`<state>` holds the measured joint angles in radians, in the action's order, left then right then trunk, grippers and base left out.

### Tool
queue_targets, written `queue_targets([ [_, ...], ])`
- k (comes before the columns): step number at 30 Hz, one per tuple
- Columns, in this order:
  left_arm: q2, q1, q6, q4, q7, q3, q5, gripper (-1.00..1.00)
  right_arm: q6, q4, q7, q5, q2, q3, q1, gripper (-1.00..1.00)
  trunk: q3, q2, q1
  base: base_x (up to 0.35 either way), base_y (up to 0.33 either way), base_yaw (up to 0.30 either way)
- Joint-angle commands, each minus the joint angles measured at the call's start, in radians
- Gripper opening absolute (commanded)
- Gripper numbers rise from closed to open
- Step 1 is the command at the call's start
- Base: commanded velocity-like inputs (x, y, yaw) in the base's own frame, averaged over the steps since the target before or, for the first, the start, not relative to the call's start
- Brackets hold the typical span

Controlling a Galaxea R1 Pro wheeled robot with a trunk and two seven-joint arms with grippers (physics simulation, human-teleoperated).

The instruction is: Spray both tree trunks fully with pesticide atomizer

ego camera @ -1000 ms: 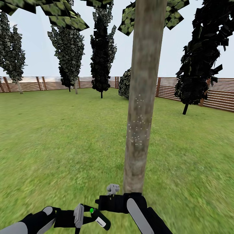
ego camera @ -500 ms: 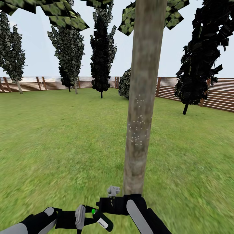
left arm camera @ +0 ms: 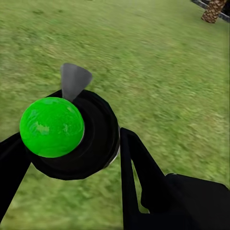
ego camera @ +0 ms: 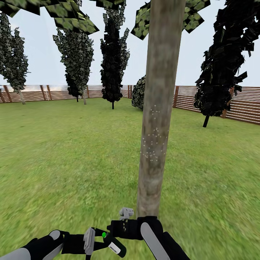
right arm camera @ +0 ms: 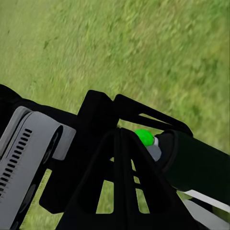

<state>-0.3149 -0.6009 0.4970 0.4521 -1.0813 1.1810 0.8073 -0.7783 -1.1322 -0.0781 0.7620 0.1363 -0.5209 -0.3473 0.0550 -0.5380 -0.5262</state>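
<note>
Fenced lawn; tree trunk close ahead, faintly speckled.
Left gripper jaws clamped on atomizer; right gripper jaws unclear; best sweep nozzle upward.

tree trunk: mottled grey-brown, white specks | atomizer: black, green cap

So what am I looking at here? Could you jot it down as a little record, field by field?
Place: grass lawn ringed by a wooden slat fence
Straight ahead: tree trunk, grey-brown, with small white specks on the bark
Left gripper: shut on the pesticide atomizer, a dark bottle with a green cap
Right gripper: close beside the atomizer; open or shut unclear
Background: dark narrow trees
</note>
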Motion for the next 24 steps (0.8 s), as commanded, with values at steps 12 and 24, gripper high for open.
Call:
queue_targets([
  [12, -0.002, -0.002, 0.003, 0.015, -0.002, 0.008, 0.01, -1.0, -0.004, 0.02, -0.006, -0.008, 0.008, 0.001, -0.001, -1.0, 0.002, -0.002, -0.001, 0.0, 0.0, 0.0],
  [24, -0.002, -0.002, 0.003, 0.016, -0.003, 0.008, 0.01, -1.0, -0.003, 0.032, -0.006, -0.009, 0.013, 0.001, -0.001, -1.0, 0.002, -0.002, -0.001, 0.0, 0.0, 0.0],
])
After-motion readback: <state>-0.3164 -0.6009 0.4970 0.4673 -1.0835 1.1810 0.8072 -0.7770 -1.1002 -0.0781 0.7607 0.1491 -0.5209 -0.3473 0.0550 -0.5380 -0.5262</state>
